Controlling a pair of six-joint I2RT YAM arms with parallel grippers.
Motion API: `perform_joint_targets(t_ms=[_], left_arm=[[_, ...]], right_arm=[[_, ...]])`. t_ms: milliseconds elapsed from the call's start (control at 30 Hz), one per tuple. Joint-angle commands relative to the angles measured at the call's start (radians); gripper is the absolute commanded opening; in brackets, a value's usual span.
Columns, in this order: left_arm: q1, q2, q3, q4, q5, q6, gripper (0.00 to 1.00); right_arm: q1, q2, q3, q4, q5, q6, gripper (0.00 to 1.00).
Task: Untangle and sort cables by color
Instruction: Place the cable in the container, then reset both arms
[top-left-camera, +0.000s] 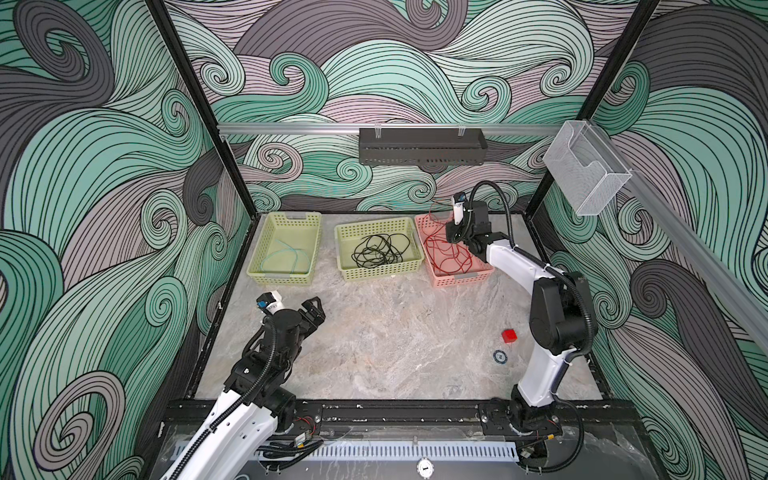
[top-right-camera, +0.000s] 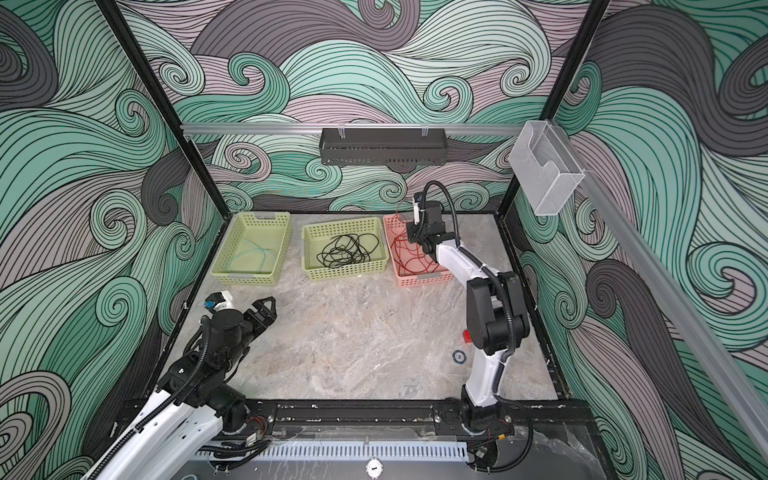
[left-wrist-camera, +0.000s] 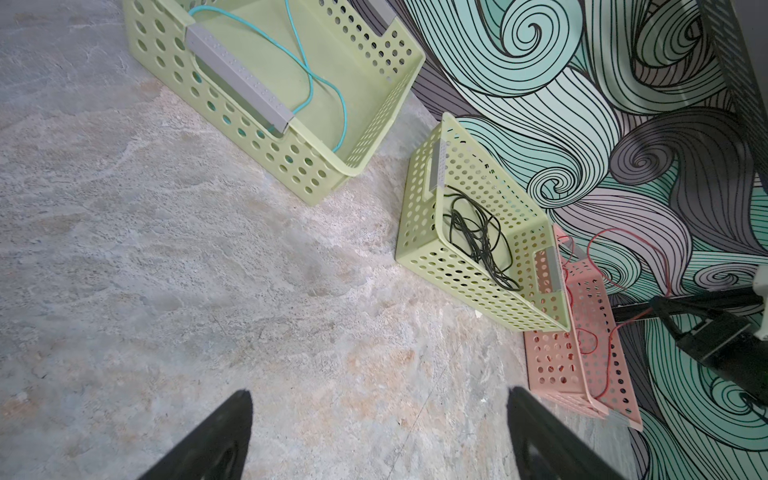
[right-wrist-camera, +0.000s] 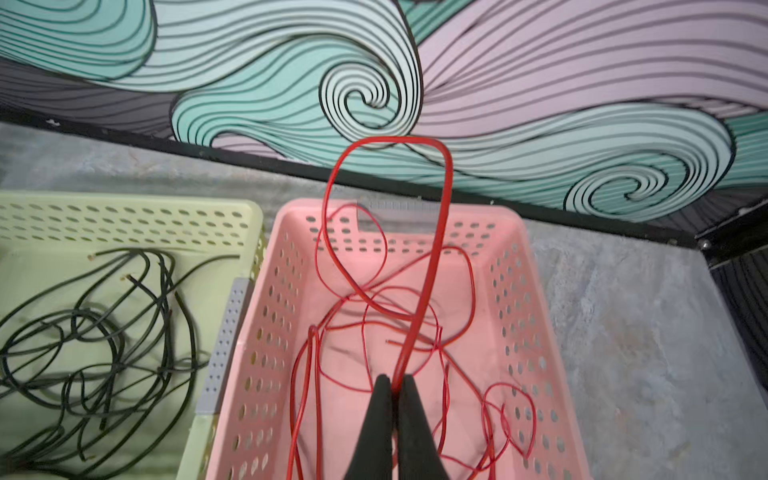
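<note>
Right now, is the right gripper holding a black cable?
No, the right gripper pinches a red cable over the pink basket.

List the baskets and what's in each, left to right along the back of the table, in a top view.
End green basket with the teal cable → middle green basket with the black cables → pink basket with the red cables.

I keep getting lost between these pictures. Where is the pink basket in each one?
Top view: pink basket at the right end of the basket row.
Top view: pink basket, same right end.
Left wrist: half hidden behind the green basket of black cables.
Right wrist: middle of the picture, below the right hand pinching a red cable.
Shared landmark: that green basket, beside it everywhere.
</note>
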Motion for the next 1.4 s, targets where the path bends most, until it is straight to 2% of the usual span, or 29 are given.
perform_joint_targets(t_ms=[0, 100, 133, 167, 200, 233, 367, 467, 533, 567, 633, 667, 767, 833, 967, 1000, 1067, 1133, 1167, 1267, 1367], left_arm=[[0.004, 0.01, 0.007, 0.01, -0.01, 0.022, 0.92], [0.004, 0.006, 0.017, -0.007, -0.009, 0.029, 0.92], [0.005, 0.004, 0.02, -0.013, -0.009, 0.032, 0.92], [0.004, 0.0, 0.022, -0.019, -0.009, 0.034, 0.92], [0.004, -0.004, 0.022, -0.025, -0.01, 0.034, 0.92], [0.005, -0.008, 0.022, -0.029, -0.01, 0.035, 0.92], [0.006, -0.022, 0.031, -0.04, -0.01, 0.058, 0.92], [0.004, -0.022, 0.08, -0.043, -0.007, 0.151, 0.93], [0.004, -0.007, 0.148, -0.051, -0.006, 0.231, 0.93], [0.005, 0.007, 0.187, -0.065, -0.003, 0.27, 0.93], [0.002, 0.048, 0.281, -0.107, 0.015, 0.345, 0.94], [0.004, 0.073, 0.327, -0.138, 0.035, 0.379, 0.98], [0.004, 0.16, 0.438, -0.238, 0.058, 0.373, 0.99], [0.003, 0.216, 0.452, -0.246, 0.065, 0.398, 0.99], [0.003, 0.278, 0.323, -0.103, 0.073, 0.442, 0.99], [0.003, 0.29, 0.276, -0.049, 0.058, 0.44, 0.99], [0.003, 0.304, 0.191, 0.081, 0.069, 0.522, 0.99], [0.003, 0.296, 0.102, 0.22, 0.011, 0.543, 0.99], [0.003, 0.286, 0.057, 0.303, -0.01, 0.586, 0.99], [0.003, 0.275, -0.041, 0.52, -0.007, 0.873, 0.99], [0.009, 0.346, -0.059, 0.61, -0.128, 1.019, 0.99]], right_arm=[[-0.004, -0.036, -0.06, -0.116, 0.026, 0.083, 0.0], [-0.004, -0.026, -0.062, -0.166, 0.037, 0.089, 0.0], [-0.003, -0.018, -0.047, -0.201, 0.051, 0.097, 0.04], [-0.005, -0.019, -0.029, -0.24, 0.068, 0.098, 0.29], [-0.005, -0.018, -0.018, -0.268, 0.089, 0.105, 0.43], [-0.005, -0.03, -0.014, -0.284, 0.094, 0.108, 0.5], [0.005, -0.159, -0.034, -0.321, 0.063, 0.128, 0.65], [0.021, -0.287, -0.069, -0.345, 0.02, 0.151, 0.82], [0.04, -0.379, -0.1, -0.363, 0.001, 0.162, 0.86], [0.051, -0.426, -0.121, -0.363, -0.011, 0.165, 0.97], [0.079, -0.529, -0.172, -0.354, -0.042, 0.178, 0.99], [0.099, -0.574, -0.196, -0.344, -0.041, 0.195, 0.99], [0.174, -0.698, -0.269, -0.33, -0.061, 0.182, 0.99], [0.224, -0.756, -0.344, -0.31, -0.02, 0.205, 0.99], [0.232, -0.816, -0.608, -0.135, -0.128, 0.108, 0.99], [0.232, -0.832, -0.669, -0.099, -0.116, 0.084, 0.99], [0.231, -0.863, -0.758, -0.035, -0.088, 0.068, 0.99], [0.23, -0.903, -0.85, 0.08, -0.08, 0.034, 0.99], [0.23, -0.92, -0.889, 0.142, -0.081, 0.012, 0.99], [0.23, -0.944, -0.99, 0.308, -0.058, -0.102, 0.99], [0.23, -0.93, -0.993, 0.295, -0.065, -0.19, 0.99]])
